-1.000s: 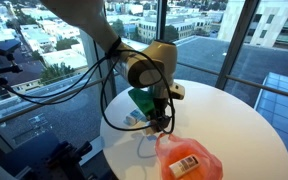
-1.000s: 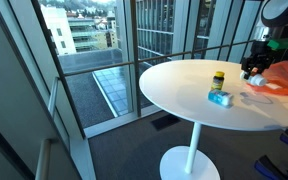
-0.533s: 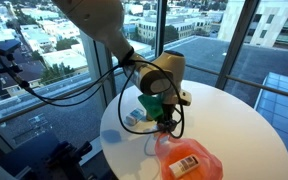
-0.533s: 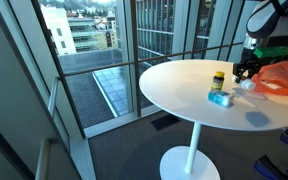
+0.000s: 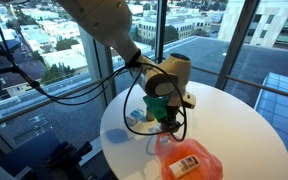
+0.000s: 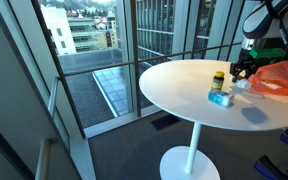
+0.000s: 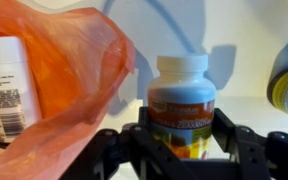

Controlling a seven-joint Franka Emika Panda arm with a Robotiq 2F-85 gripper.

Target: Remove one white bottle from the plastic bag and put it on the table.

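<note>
Change: the gripper (image 6: pixel 241 70) is drawing away from the plastic bag (image 6: pixel 282 78), toward the middle of the table (image 6: pixel 179 85).
Bag: lying near the table edge, a second bottle (image 7: pixel 6 75) sitting inside.
White bottle (image 7: pixel 181 105): on its side just outside the bag mouth, long axis horizontal, cap pointing sideways.
Grip: fingers are pinching the bottle's sides, partly closed.
Progress: removal is looking done; setting down and releasing are remaining.

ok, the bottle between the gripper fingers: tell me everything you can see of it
The bottle has a white screw cap and a partly orange label on which "ZEAXANTH" can be read. It is on its side in the wrist view, clamped between the gripper's fingers, which press both its sides. Its underside is hidden, so whether it rests on the table is unclear. The orange plastic bag lies close beside it.
</note>
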